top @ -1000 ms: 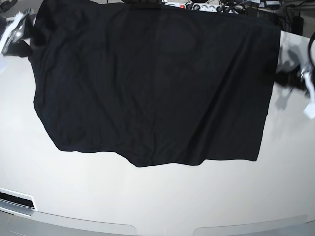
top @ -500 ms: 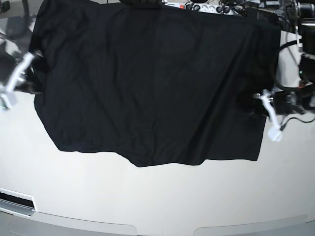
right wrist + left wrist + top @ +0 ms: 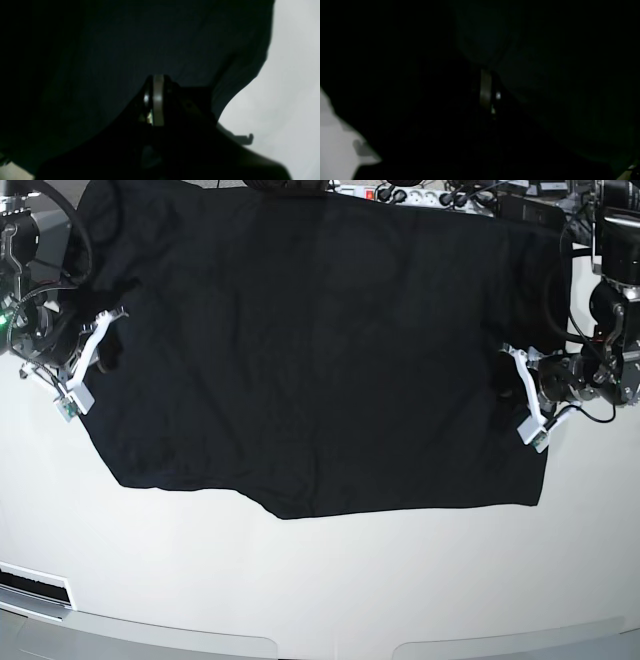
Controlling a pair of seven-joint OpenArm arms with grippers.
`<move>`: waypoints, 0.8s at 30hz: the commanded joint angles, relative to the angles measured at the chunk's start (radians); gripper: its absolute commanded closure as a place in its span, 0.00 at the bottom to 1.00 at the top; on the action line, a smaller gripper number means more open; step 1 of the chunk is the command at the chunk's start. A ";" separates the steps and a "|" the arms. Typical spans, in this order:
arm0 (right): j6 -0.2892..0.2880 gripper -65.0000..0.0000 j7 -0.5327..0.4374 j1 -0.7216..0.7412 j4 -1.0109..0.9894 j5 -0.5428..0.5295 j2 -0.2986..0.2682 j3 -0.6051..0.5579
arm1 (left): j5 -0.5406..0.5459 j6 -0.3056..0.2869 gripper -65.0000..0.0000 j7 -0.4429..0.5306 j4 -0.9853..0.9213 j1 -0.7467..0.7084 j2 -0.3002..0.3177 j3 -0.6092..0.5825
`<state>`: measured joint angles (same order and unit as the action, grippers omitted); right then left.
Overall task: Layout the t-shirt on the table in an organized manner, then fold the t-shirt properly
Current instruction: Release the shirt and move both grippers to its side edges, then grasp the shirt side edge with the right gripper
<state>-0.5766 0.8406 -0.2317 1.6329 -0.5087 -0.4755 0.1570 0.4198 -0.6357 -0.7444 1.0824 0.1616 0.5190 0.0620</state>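
The black t-shirt lies spread flat over the far half of the white table. My left gripper is at the shirt's right edge in the base view. In its wrist view its shut fingers are sunk in dark t-shirt cloth. My right gripper is at the shirt's left edge. Its pale fingers are pressed together, with nothing between them, above the t-shirt. The table shows white beside it.
Cables and power strips lie along the table's far edge behind the shirt. A dark slot sits at the near left edge. Both arm bodies stand just outside the shirt's side edges.
Both grippers have come in from the table's sides over the shirt's side edges. The right gripper has closed. The shirt's lower right corner has shifted outward slightly.
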 commanded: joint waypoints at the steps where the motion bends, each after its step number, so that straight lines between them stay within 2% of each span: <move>1: -0.016 1.00 -0.023 0.010 0.016 -0.023 -0.018 0.006 | -0.019 0.011 1.00 -0.011 0.009 0.011 0.018 0.005; 4: -0.045 1.00 -0.062 0.014 0.016 -0.031 -0.006 0.006 | 0.018 -0.002 1.00 -0.011 0.009 0.011 0.016 0.005; 7: -0.003 1.00 -0.097 0.034 0.007 0.016 0.031 0.006 | 0.058 -0.008 1.00 -0.015 0.009 0.013 0.016 0.005; 11: 0.006 1.00 -0.098 0.084 -0.077 0.086 0.079 0.006 | 0.064 -0.007 1.00 -0.015 0.009 0.025 0.016 0.005; 13: 0.029 1.00 -0.100 0.100 -0.134 0.103 0.091 0.006 | 0.064 -0.007 1.00 -0.024 0.009 0.024 0.016 0.005; 16: 0.031 1.00 -0.089 0.095 -0.193 0.103 0.097 0.006 | 0.075 -0.008 1.00 -0.073 0.009 0.020 0.016 0.005; 20: 0.024 1.00 -0.020 0.075 -0.209 0.097 0.096 0.006 | 0.169 -0.058 1.00 -0.153 0.009 0.019 0.019 0.005; 24: -0.008 1.00 -0.010 0.011 -0.208 0.095 0.096 0.006 | 0.244 -0.060 1.00 -0.235 0.009 0.013 0.019 0.004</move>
<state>-0.5774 0.8196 -0.2207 1.4143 -0.4179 -0.3664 0.1600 0.6586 -0.6895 -0.9764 1.0801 0.1631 0.5201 0.0620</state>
